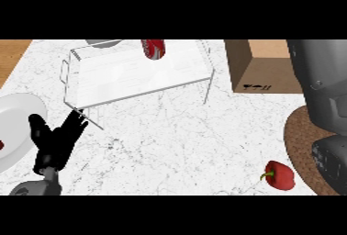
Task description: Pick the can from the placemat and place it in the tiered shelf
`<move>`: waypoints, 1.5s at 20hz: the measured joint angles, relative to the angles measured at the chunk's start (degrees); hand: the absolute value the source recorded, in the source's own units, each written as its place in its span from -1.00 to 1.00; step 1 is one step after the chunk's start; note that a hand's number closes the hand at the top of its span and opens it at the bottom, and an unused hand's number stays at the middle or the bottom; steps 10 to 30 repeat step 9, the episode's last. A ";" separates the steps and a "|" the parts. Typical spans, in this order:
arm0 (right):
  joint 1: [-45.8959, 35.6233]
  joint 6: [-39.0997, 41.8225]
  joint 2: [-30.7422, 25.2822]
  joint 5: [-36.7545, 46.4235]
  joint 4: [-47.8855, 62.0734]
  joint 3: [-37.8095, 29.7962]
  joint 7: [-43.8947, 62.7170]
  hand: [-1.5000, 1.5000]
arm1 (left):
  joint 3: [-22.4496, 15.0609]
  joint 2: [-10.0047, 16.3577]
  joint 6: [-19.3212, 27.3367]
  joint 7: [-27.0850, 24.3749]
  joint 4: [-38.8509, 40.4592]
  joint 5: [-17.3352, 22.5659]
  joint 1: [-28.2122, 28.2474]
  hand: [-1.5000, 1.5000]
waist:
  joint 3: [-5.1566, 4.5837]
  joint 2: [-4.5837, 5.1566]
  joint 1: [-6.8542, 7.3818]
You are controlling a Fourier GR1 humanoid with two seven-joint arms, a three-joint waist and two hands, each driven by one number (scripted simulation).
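Note:
The red can (153, 48) rests on the top tier of the white wire tiered shelf (129, 75), near its far edge, with no hand touching it. The round brown woven placemat (300, 137) lies at the right edge with nothing showing on its visible part. My right forearm (318, 87) fills the right side, large and close, and hides part of the placemat; its hand does not show. My left hand (54, 140) rests open at the lower left, fingers up, just in front of the shelf's near left leg.
A cardboard box (261, 64) stands right of the shelf. A red bell pepper (279, 175) lies near the placemat's front. A white plate (17, 121) sits at the left edge, beside my left hand. A grey dish (103, 43) peeks out behind the shelf.

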 measured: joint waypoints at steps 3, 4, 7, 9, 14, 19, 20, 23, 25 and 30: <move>2.55 0.97 -2.94 -1.54 -3.33 -1.49 1.42 -1.00 | 0.24 -0.17 -0.18 -1.02 0.36 -0.16 0.36 0.00 | 0.06 -0.12 -0.31; 3.99 1.82 -3.64 -2.35 -4.85 -1.88 1.65 -1.00 | 0.37 -0.13 -0.32 -1.20 0.60 -0.16 0.36 0.00 | 0.09 -0.18 -0.43; 7.16 6.11 -6.85 -5.15 -8.88 -3.20 2.59 -1.00 | 0.29 -0.59 -0.11 -1.81 -0.13 -0.39 1.03 0.00 | 0.07 -0.23 -0.54; 9.90 8.92 -8.36 -7.08 -11.73 -3.79 2.34 -1.00 | 0.32 -0.61 0.18 -0.91 -0.60 -0.48 0.93 0.00 | 0.03 -0.22 -0.54; 9.90 8.92 -8.36 -7.08 -11.73 -3.79 2.34 -1.00 | 0.32 -0.61 0.18 -0.91 -0.60 -0.48 0.93 0.00 | 0.03 -0.22 -0.54; 9.90 8.92 -8.36 -7.08 -11.73 -3.79 2.34 -1.00 | 0.32 -0.61 0.18 -0.91 -0.60 -0.48 0.93 0.00 | 0.03 -0.22 -0.54; 9.90 8.92 -8.36 -7.08 -11.73 -3.79 2.34 -1.00 | 0.32 -0.61 0.18 -0.91 -0.60 -0.48 0.93 0.00 | 0.03 -0.22 -0.54; 9.90 8.92 -8.36 -7.08 -11.73 -3.79 2.34 -1.00 | 0.32 -0.61 0.18 -0.91 -0.60 -0.48 0.93 0.00 | 0.03 -0.22 -0.54; 9.90 8.92 -8.36 -7.08 -11.73 -3.79 2.34 -1.00 | 0.32 -0.61 0.18 -0.91 -0.60 -0.48 0.93 0.00 | 0.03 -0.22 -0.54; 9.90 8.92 -8.36 -7.08 -11.73 -3.79 2.34 -1.00 | 0.32 -0.61 0.18 -0.91 -0.60 -0.48 0.93 0.00 | 0.03 -0.22 -0.54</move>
